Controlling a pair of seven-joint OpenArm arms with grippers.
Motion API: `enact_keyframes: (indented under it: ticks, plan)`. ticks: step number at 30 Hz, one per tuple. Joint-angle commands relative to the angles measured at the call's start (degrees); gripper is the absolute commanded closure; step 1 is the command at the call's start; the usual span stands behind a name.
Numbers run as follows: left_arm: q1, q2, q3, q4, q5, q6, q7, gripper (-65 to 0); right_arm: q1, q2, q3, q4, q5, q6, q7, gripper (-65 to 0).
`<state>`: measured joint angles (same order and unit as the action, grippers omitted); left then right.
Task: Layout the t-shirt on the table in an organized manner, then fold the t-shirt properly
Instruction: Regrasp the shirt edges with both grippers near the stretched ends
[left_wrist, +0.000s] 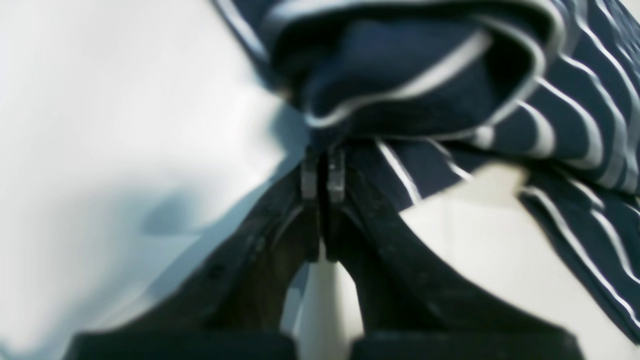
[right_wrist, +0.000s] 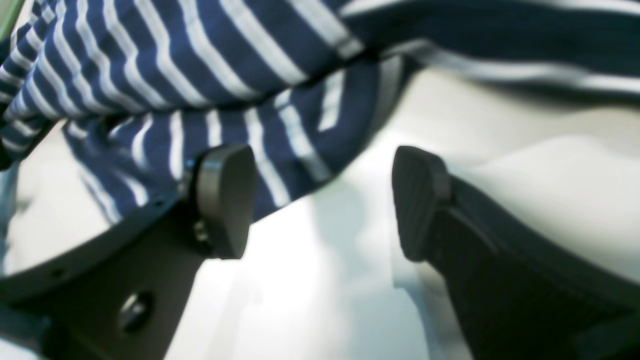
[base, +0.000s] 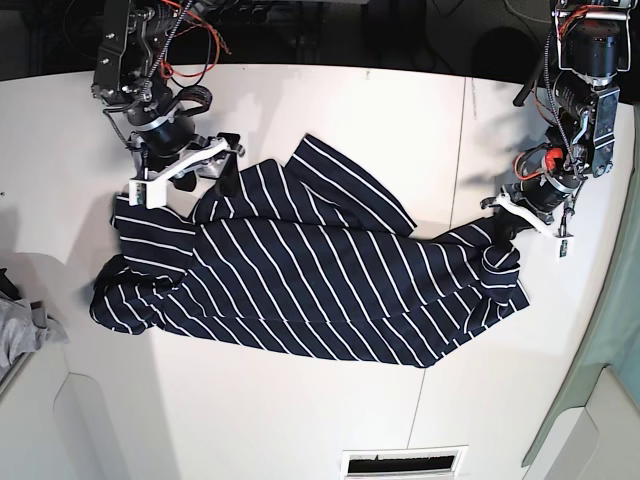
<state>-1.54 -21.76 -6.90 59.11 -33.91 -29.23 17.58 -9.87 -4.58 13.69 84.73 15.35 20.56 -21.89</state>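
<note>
The navy white-striped t-shirt (base: 300, 280) lies rumpled across the white table (base: 330, 110), with a sleeve folded up near the middle. At its right end, my left gripper (base: 512, 222) is shut on a bunched fold. In the left wrist view the black fingertips (left_wrist: 336, 172) meet right where the t-shirt (left_wrist: 400, 75) gathers, and the left gripper (left_wrist: 322, 167) pinches it. My right gripper (base: 190, 168) stands open over the shirt's upper left edge. In the right wrist view the right gripper (right_wrist: 320, 200) holds nothing, and one pad (right_wrist: 225, 200) overlaps the t-shirt (right_wrist: 200, 65).
A small grey cloth (base: 22, 328) lies at the left edge on a lower ledge. A thin dark seam (base: 465, 140) crosses the tabletop near the left arm. A vent slot (base: 405, 463) sits at the front edge.
</note>
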Motion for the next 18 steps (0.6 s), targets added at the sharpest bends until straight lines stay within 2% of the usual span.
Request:
enact_keyframes:
  ticks: [1,3,6,8,16,18]
  plan:
    - [-0.5,-1.0,-0.1,0.6,-1.4,-1.3,-0.2,0.0,0.6,-0.5,-1.2,0.5,-0.5,0.3,2.6,-42.2]
    - [-0.5,-1.1,-0.1,0.6,-3.5,-2.8,-0.2,0.0,0.6,-1.0,-3.5,-0.4,-3.1,-0.3,5.4,-42.2]
    - [-0.5,-1.1,-0.1,0.6,-4.5,-4.5,0.0,0.0,0.7,-1.2,-6.6,-2.7,-6.0,-5.0,7.5,-42.2]
    - [-0.5,-1.1,-0.1,0.6,-4.7,-4.5,0.5,0.0,0.8,-1.2,-7.8,-4.9,-7.0,-7.1,8.6,-42.2]
    - [-0.3,-1.1,-0.1,0.6,-4.9,-4.5,0.7,0.0,1.0,-1.2,-7.8,-8.4,-7.4,-7.3,10.3,-42.1]
    - [-0.2,-1.1,-0.1,0.6,-4.9,-4.5,0.7,0.0,1.0,-1.2,-7.8,-8.4,-7.5,-7.3,11.5,-39.3]
